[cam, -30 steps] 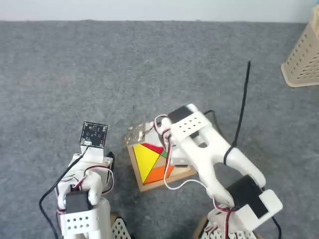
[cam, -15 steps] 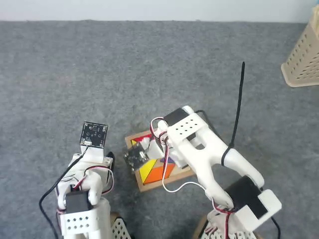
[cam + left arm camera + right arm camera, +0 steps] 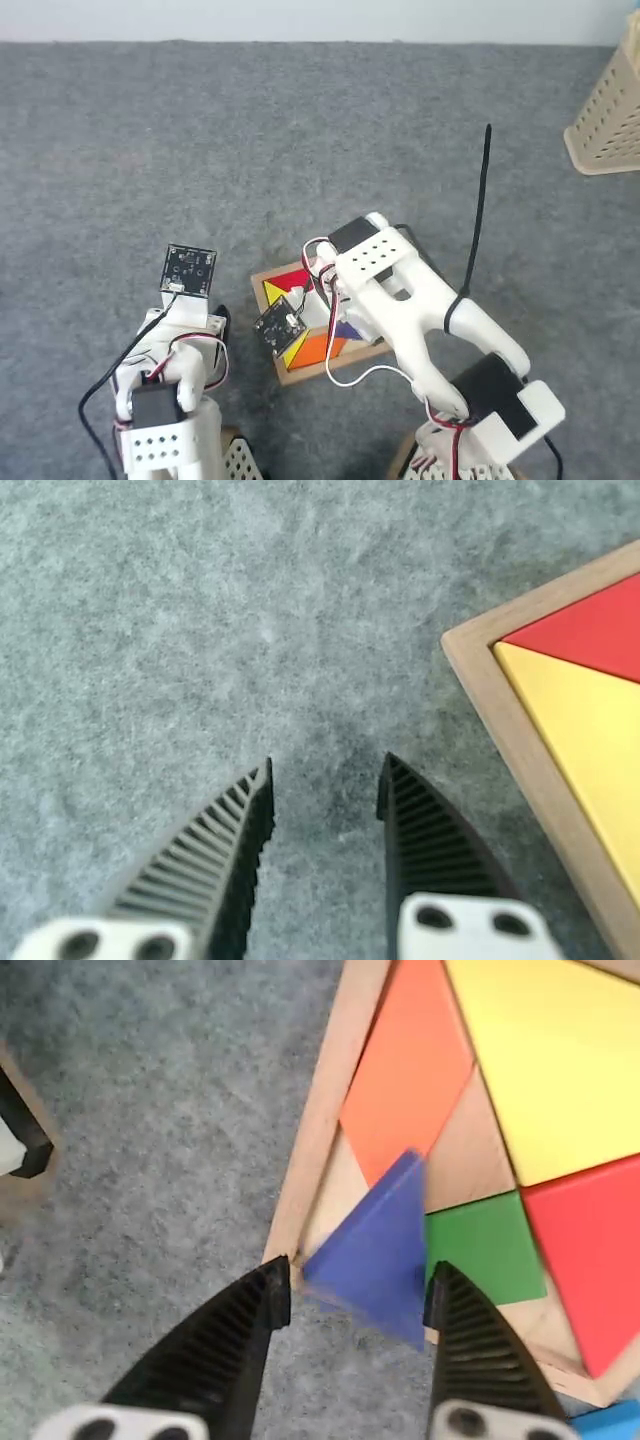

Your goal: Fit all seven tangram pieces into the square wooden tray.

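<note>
Now swung across the wooden tray (image 3: 322,1130) with right gripper (image 3: 355,1295) spread astride blue triangle (image 3: 375,1250) (overhanging rim); risks lodging tilted, unseated.

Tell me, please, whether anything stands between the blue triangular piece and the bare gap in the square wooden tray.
Nothing visible does. The blue triangular piece, at the right tool, overlaps the bare corner of the square wooden tray, next to the orange piece and the green square piece; nothing covers that gap.

High view overhead; wrist views close, downward; all share tray (image 3: 305,372).
</note>
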